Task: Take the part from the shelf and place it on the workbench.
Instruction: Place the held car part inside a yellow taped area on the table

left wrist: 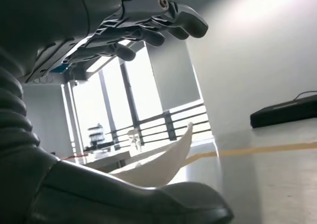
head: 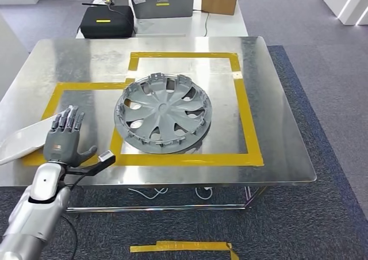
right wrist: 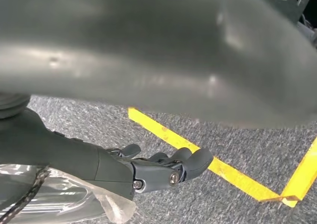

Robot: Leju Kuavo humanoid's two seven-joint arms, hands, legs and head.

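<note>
One hubcap (head: 163, 113) is lying flat at the centre of the frame on the desk (head: 278, 99), inside the yellow tape (head: 249, 122). Lower left, the left hand (head: 63, 139) is hovering spread wide and holding nothing, beside a white part (head: 19, 142). Over the carpet (right wrist: 242, 149), the right hand (right wrist: 164, 167) is hanging with fingers loosely curled, holding nothing.

Black case (head: 107, 21), cardboard box (head: 219, 1) and grey monitor (head: 161, 0) beyond the table.

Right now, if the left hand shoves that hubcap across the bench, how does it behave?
The hubcap lies flat on the smooth metal workbench, so it probably slides rather than rolls or tips. It looks like thin, cut-out plastic: likely light, with some flex at the rim.
</note>
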